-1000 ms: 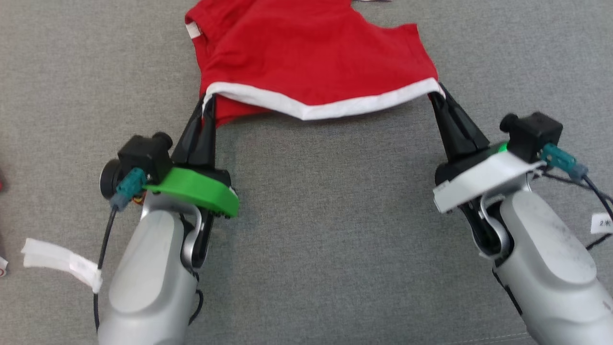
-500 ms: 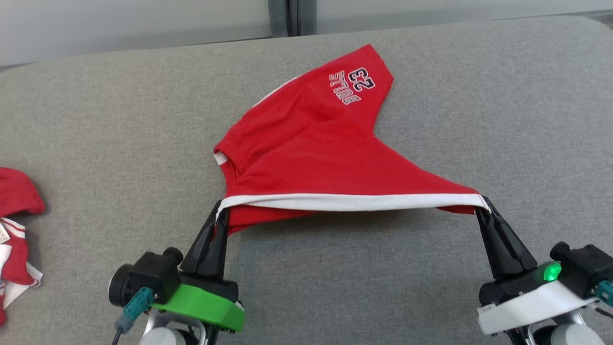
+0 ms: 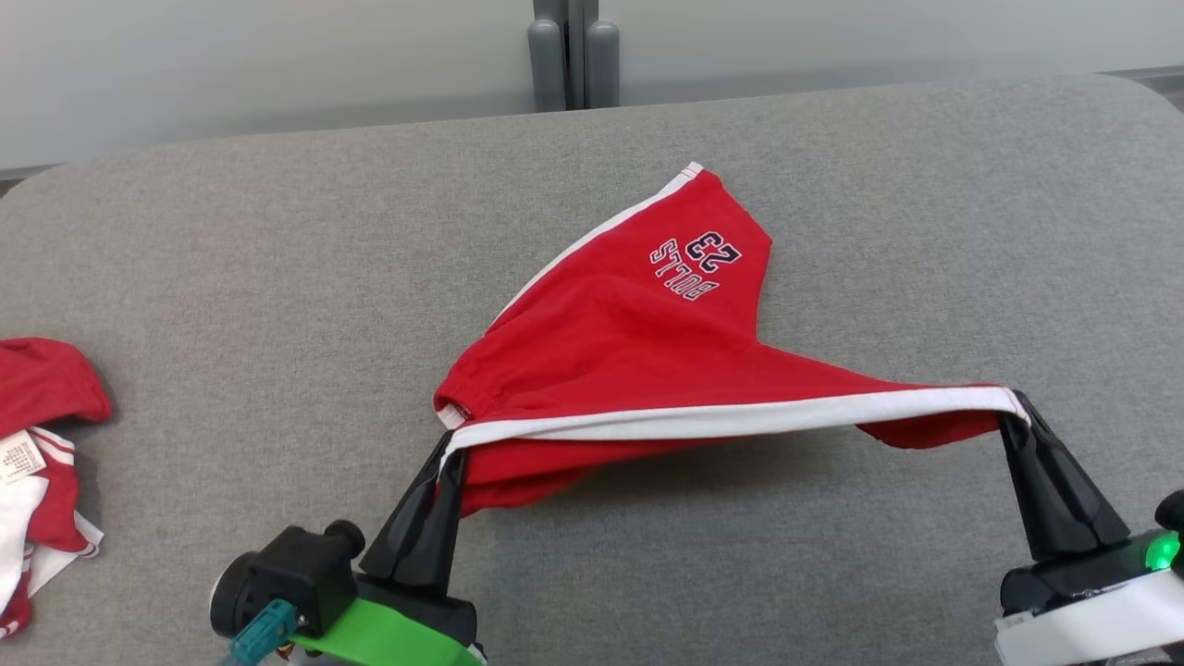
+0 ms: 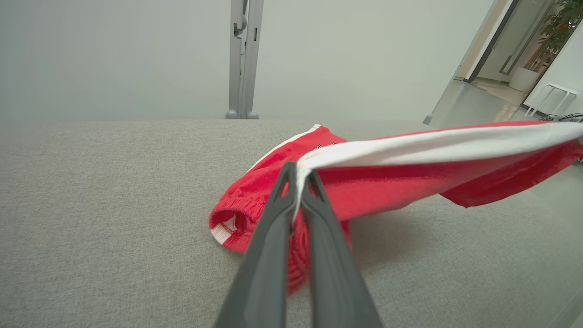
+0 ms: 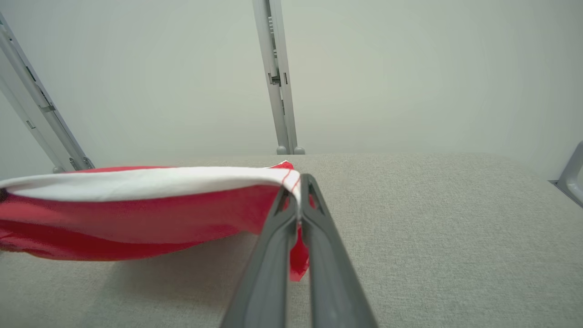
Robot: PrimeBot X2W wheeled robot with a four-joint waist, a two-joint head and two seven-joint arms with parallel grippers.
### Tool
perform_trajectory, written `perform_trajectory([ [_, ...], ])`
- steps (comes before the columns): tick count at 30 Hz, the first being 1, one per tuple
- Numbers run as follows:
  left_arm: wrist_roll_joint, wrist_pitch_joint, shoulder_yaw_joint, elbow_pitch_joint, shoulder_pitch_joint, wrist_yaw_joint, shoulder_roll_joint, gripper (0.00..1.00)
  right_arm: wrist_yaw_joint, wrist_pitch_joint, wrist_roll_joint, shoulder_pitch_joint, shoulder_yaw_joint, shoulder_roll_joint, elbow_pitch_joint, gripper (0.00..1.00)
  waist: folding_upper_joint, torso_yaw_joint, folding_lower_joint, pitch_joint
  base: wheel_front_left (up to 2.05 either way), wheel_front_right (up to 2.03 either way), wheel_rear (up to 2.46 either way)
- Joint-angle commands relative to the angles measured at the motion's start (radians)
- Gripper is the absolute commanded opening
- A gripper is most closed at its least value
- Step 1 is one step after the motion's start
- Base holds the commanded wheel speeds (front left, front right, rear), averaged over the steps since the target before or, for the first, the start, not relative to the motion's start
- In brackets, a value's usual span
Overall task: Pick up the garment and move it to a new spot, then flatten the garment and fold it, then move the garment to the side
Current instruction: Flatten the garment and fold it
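Clamped by left jaws lower left, right jaws lower right, on the garment's [image 3: 629, 342] white band [image 3: 740, 418]; strung crosswise, trailing up-frame onto the surface [image 3: 231, 277].

The grey cloth counter [image 3: 231, 277] bears the far leg of the red shorts [image 3: 638, 342] beyond the left pincer [image 3: 450, 455]. A red-and-white clothes heap [image 3: 37, 444] lies well to that pincer's left.
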Motion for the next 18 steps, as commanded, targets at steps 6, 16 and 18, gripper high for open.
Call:
perform_trajectory([
  [6,-0.037,0.019,-0.005,0.085,-0.118,-0.022,-0.002,0.00,-0.003,-0.014,0.031,-0.159,-0.029,-0.063,0.077,0.00,0.0000,0.041,0.0001,0.094,0.00,0.00,0.00],
  [16,-0.072,-0.020,-0.049,0.281,-0.383,-0.050,-0.031,0.00,-0.003,-0.033,0.105,-0.545,0.065,-0.215,0.336,0.00,0.0000,0.126,0.0001,0.295,0.00,0.00,0.00],
  [18,-0.077,-0.035,-0.060,0.320,-0.426,-0.054,-0.036,0.00,-0.003,-0.035,0.119,-0.632,0.098,-0.243,0.405,0.00,0.0000,0.142,0.0001,0.317,0.00,0.00,0.00],
])
